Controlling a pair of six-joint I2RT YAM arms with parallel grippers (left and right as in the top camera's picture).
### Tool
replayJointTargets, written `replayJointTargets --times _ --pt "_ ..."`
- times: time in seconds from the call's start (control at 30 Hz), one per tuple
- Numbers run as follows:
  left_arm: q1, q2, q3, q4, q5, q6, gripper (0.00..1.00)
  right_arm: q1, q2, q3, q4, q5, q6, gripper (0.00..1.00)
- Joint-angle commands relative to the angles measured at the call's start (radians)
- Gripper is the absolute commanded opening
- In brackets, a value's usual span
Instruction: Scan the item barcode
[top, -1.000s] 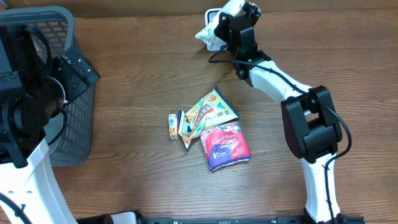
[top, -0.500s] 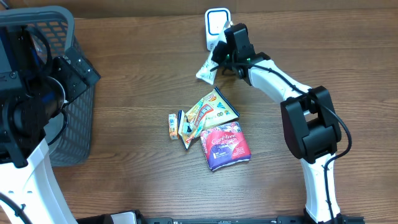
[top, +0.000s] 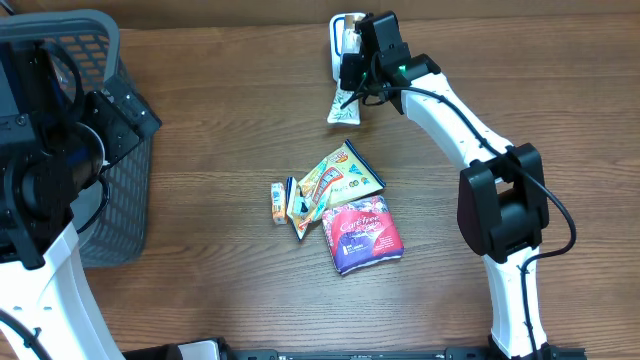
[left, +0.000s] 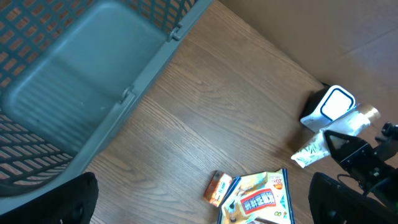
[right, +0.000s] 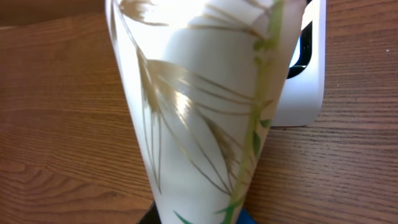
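Note:
My right gripper (top: 357, 78) is shut on a white packet printed with green and gold leaves (top: 345, 106), held just in front of the white scanner (top: 343, 30) at the table's far edge. The packet (right: 199, 112) fills the right wrist view, with the scanner (right: 308, 87) behind it to the right. In the left wrist view the packet (left: 313, 150) hangs below the scanner (left: 331, 107). My left gripper (left: 205, 211) is open and empty, high over the basket's side.
A grey-blue mesh basket (top: 60, 22) stands at the left. A pile lies mid-table: a small orange box (top: 278, 202), a yellow and blue packet (top: 338, 178) and a red pouch (top: 362, 233).
My right gripper carried the packet from over the scanner down toward the near side, then swung it slightly right, close in front of the scanner. The left arm has not moved.

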Motion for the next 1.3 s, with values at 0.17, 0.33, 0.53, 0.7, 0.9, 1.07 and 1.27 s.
replayJointTargets --times 0.17,0.33,0.53,0.7,0.9,1.07,1.27 --pt "0.005 0.005 0.008 0.001 0.002 0.016 1.00 -0.003 -0.009 0.030 0.176 0.079 0.006 0.04" --pt "0.005 0.005 0.008 0.001 0.002 0.016 1.00 -0.004 0.003 0.029 0.209 0.114 0.062 0.04" --pt "0.005 0.005 0.008 0.001 0.002 0.016 1.00 -0.009 -0.013 0.032 0.185 0.105 0.167 0.04" --pt "0.005 0.005 0.008 0.001 0.002 0.016 1.00 -0.060 -0.095 0.032 0.149 0.098 0.346 0.04" --pt "0.005 0.005 0.008 0.001 0.002 0.016 1.00 -0.235 -0.198 0.032 0.010 0.069 0.451 0.04" --pt "0.005 0.005 0.008 0.001 0.002 0.016 1.00 -0.467 -0.210 0.030 -0.213 0.030 0.510 0.04" --pt "0.005 0.005 0.008 0.001 0.002 0.016 1.00 -0.751 -0.208 0.002 -0.417 0.070 0.527 0.04"
